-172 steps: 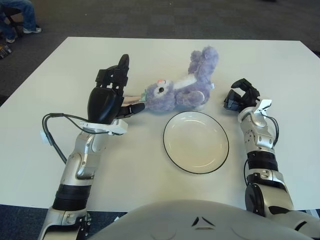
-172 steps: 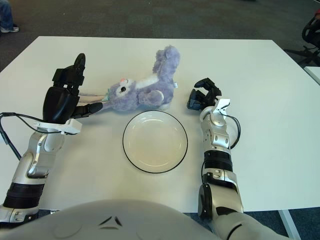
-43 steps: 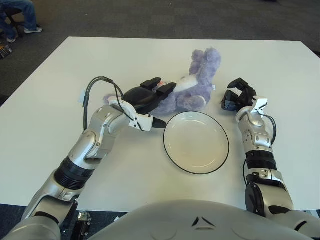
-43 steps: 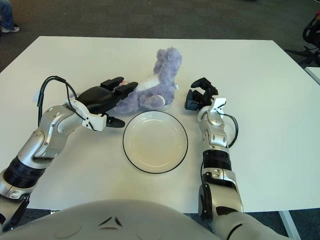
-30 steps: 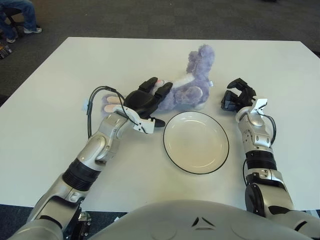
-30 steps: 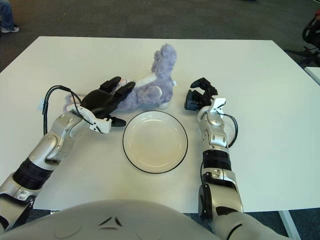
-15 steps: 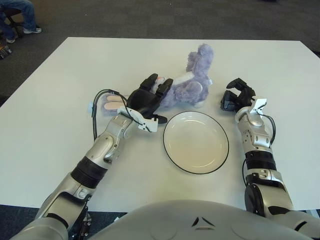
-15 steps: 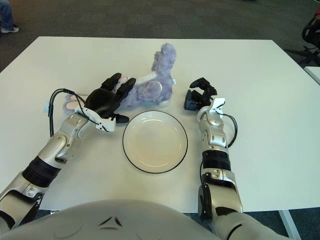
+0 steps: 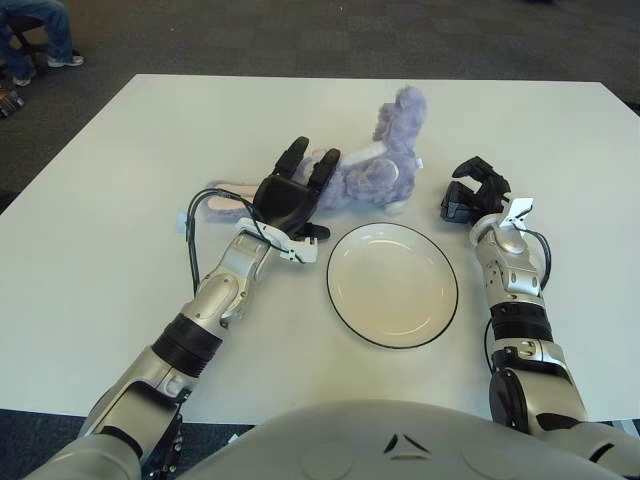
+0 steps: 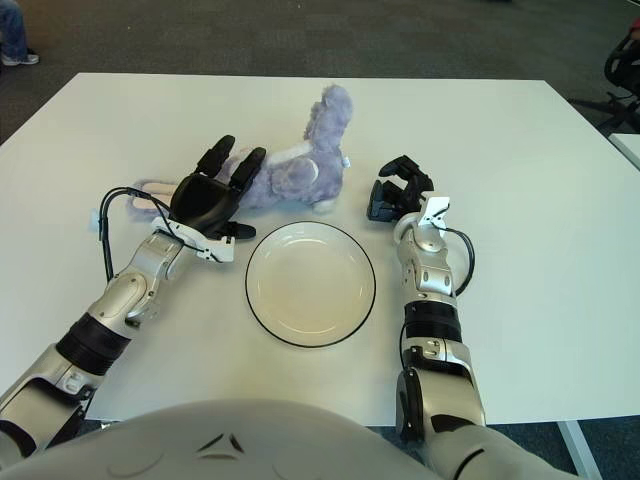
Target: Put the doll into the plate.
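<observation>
The doll point(image 9: 372, 172) is a purple plush bunny lying on its side on the white table, just behind the plate. Its long pale ears point(image 9: 225, 196) stretch to the left. The plate point(image 9: 392, 290) is white with a dark rim and is empty. My left hand point(image 9: 297, 185) lies over the doll's head with its fingers spread and pointing away from me, not closed around it. My right hand point(image 9: 468, 192) rests on the table just right of the doll, fingers curled, holding nothing.
The white table point(image 9: 120, 150) reaches well past both arms. A cable loops off my left wrist point(image 9: 195, 225). A person's legs point(image 9: 40, 30) stand beyond the far left corner, and a chair point(image 10: 625, 60) beyond the far right.
My left hand has turned so its fingers point away and has slid further onto the doll's head; the forearm swung inward. The ears now show left of the hand. The right hand has not moved.
</observation>
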